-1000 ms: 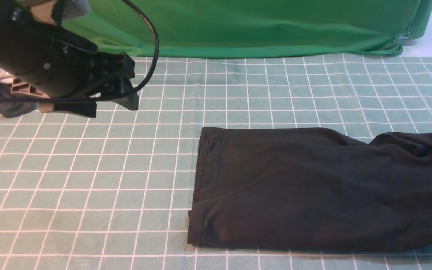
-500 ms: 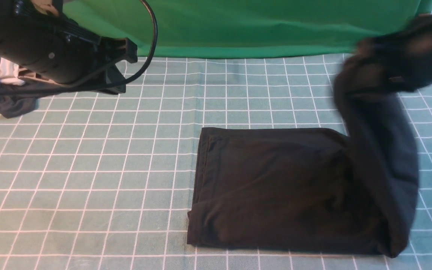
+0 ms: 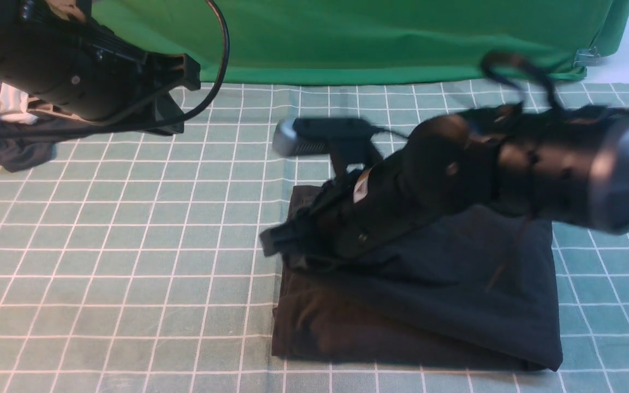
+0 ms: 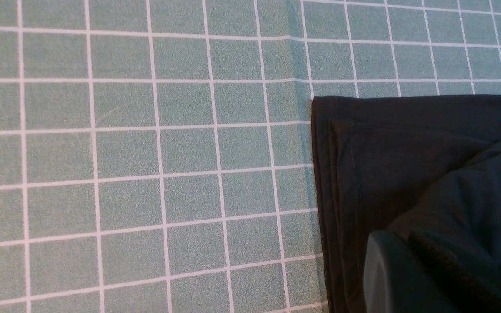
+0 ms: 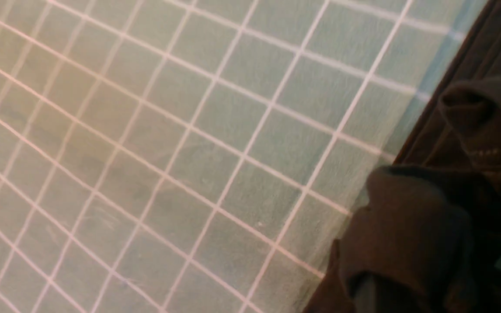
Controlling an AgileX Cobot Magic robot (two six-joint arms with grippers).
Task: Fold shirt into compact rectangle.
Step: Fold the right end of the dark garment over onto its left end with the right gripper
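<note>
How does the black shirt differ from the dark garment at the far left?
The shirt lies folded in flat layers; the dark garment sits crumpled. The shirt is mid-table under the right arm; the dark garment is far left, partly behind the left arm, with a white cloth. Both are dark fabric on the checked tablecloth.

Blk shirt (image 3: 456, 295), muted teal tablecloth (image 3: 129, 262) w/ thin white grid ptn, plain bright green backdrop (image 3: 374, 38)

Even light; faint shadow under shirt (image 3: 429, 322).
</note>
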